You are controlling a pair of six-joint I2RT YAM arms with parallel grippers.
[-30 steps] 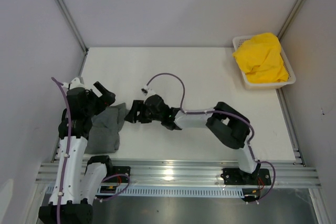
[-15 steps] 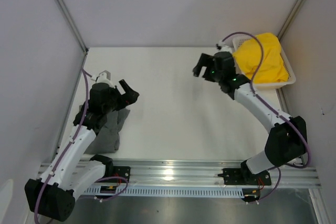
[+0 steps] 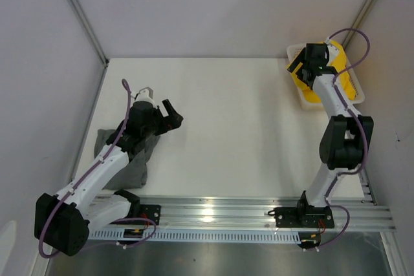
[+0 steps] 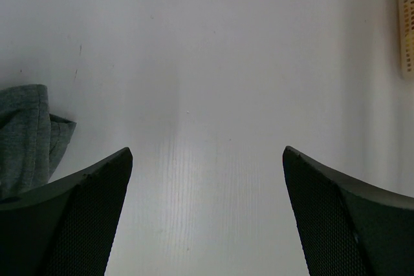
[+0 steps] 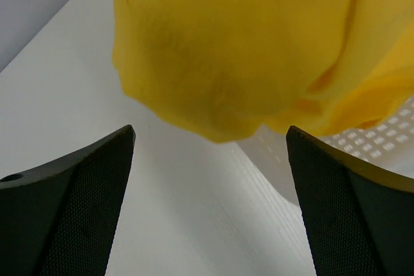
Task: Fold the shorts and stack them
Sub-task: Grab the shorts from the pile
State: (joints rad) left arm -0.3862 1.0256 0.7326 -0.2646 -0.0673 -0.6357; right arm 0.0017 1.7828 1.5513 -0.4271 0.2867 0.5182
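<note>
Right gripper (image 5: 210, 135) spread wide, holding nothing, facing yellow shorts (image 5: 239, 43) in basket (image 5: 388, 135). Left gripper (image 4: 207, 154) likewise, beside grey shorts (image 4: 26, 127).

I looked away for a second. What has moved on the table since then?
The right pincer swung from beside the grey shorts across the table to the far-right basket. It now hangs open at the yellow shorts, gripping nothing. The left pincer shifted slightly right, past the grey shorts' edge, and is open. Both pairs of shorts lie where they were.
</note>
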